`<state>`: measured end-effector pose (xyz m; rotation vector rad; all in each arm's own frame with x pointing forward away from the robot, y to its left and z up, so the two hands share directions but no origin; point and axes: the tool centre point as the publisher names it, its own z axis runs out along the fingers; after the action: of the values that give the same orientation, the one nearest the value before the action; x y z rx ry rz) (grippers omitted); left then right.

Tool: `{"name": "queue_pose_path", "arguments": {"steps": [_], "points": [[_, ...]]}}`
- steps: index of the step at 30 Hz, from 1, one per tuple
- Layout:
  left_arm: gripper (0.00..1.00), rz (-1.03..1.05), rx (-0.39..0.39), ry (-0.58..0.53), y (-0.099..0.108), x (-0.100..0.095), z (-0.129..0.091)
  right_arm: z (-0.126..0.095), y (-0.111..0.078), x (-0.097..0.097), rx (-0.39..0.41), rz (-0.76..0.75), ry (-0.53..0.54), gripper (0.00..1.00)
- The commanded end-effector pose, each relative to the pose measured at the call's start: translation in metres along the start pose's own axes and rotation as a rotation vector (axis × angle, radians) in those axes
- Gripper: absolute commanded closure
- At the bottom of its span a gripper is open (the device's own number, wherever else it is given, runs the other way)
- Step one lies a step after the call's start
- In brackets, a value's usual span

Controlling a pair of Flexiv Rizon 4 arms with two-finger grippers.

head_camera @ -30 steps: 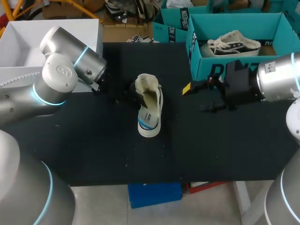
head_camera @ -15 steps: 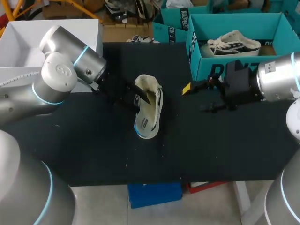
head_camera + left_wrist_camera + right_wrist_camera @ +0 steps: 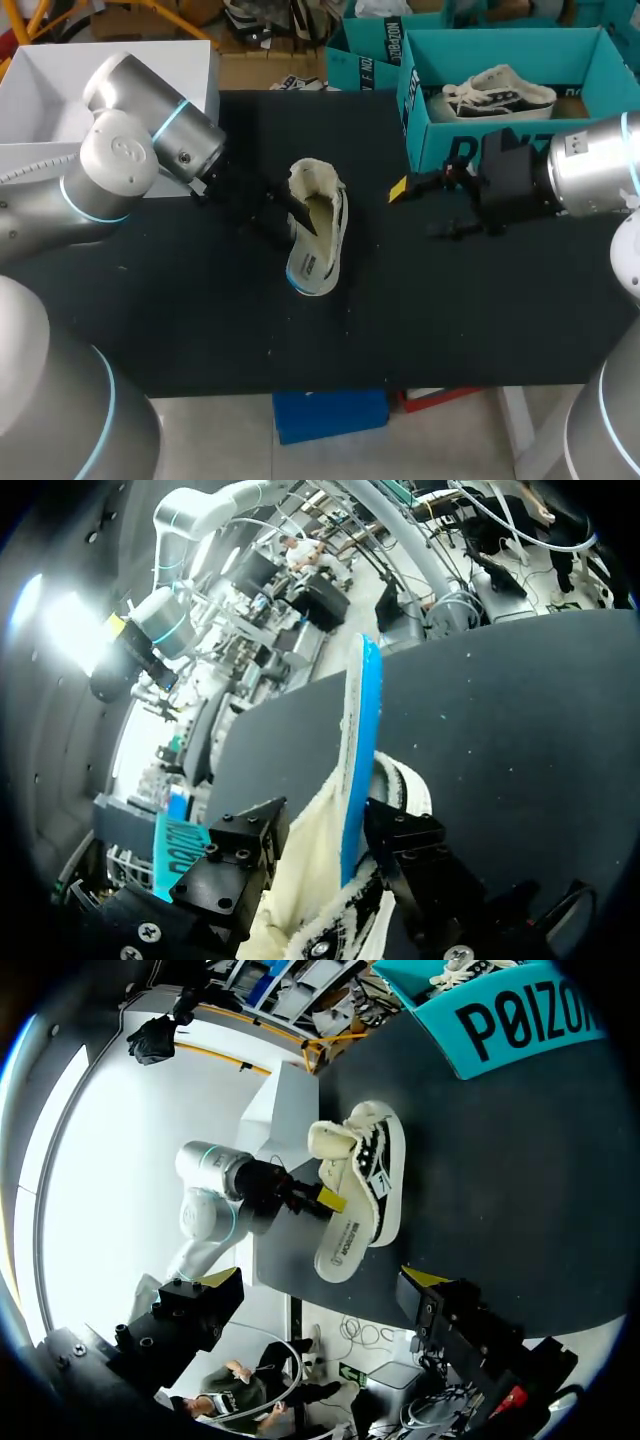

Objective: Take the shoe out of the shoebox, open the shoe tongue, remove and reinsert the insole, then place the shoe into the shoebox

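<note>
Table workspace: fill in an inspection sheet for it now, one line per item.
Surface: black table, with a few pale specks.
Job's things: shoe standing upright mid-table, fleecy opening toward the back; teal shoebox at back right, holding a second shoe.
Clutter: white box at back left.
Hands: left hand shut on the shoe's side wall at the opening; right hand open and empty, in front of the shoebox.
Cables: nothing seen.
Surroundings: nothing seen reaching over the table.
</note>
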<state>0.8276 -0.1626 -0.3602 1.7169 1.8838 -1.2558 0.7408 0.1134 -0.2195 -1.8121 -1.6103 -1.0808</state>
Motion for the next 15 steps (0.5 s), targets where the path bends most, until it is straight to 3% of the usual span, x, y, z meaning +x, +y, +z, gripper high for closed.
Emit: {"name": "queue_pose_path", "arguments": {"steps": [1,15], "points": [[0.56,0.009,-0.009,0.003,-0.015,0.001,-0.006,0.001,0.000,0.000,-0.001,0.000,0.000,0.00],[0.65,0.078,0.017,0.145,-0.031,0.010,-0.001,0.001,0.000,0.000,-0.001,0.000,0.000,0.00]]}}
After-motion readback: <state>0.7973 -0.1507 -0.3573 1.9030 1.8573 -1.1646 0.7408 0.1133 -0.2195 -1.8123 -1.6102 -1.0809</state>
